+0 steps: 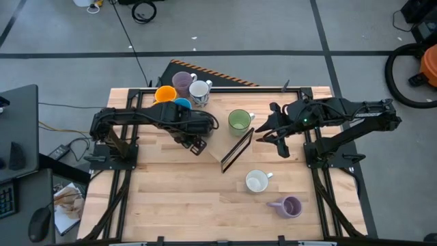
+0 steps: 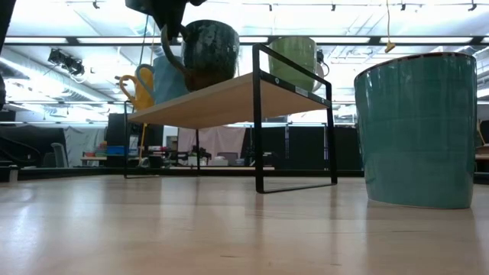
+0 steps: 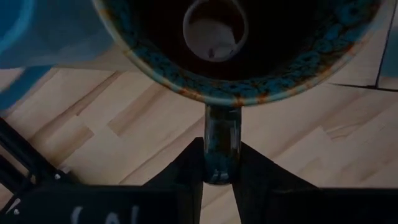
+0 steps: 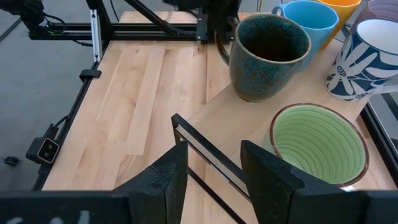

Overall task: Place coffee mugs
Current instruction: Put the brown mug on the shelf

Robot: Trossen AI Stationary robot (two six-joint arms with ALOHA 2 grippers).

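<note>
Left wrist view: our left gripper (image 3: pixel 219 163) pinches the dark teal mug (image 4: pixel 268 55) by its handle | mug on wooden shelf (image 4: pixel 249 118), 11 o'clock of green mug (image 4: pixel 317 144) | step: placing | next: release, withdraw | right gripper (image 4: pixel 213 167) spread, waiting.

The high view looks straight down on the whole table (image 1: pixel 177 205) and both arms. The low view sits at tabletop level, facing across under the shelf rack (image 2: pixel 229 99). The left wrist view looks closely down into the dark mug (image 3: pixel 236 50); the right wrist view sees that same mug from farther away.
</note>
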